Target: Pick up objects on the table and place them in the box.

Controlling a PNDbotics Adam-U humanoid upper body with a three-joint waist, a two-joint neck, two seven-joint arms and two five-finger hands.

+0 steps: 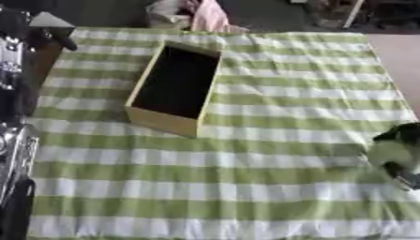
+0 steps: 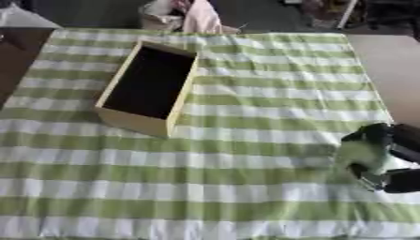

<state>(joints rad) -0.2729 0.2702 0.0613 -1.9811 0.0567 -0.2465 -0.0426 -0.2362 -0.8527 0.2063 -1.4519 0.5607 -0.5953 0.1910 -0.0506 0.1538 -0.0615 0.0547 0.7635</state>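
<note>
Right hand [image 2: 384, 157] of mine sits at the right edge of the table [image 2: 205, 197], fingers curled around a pale green object [image 2: 358, 153] whose shape I cannot make out. Left of centre stands the box [image 2: 135, 123], yellow-walled, dark inside, open upward on the green-and-white checked cloth [image 2: 246, 93]. Left of the table, I see my left arm [image 1: 12, 154] and its hand.

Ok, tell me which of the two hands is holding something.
The right hand, at the checked cloth's right edge: its fingers curl round a pale green thing. The left hand shows too, holding nothing.
</note>
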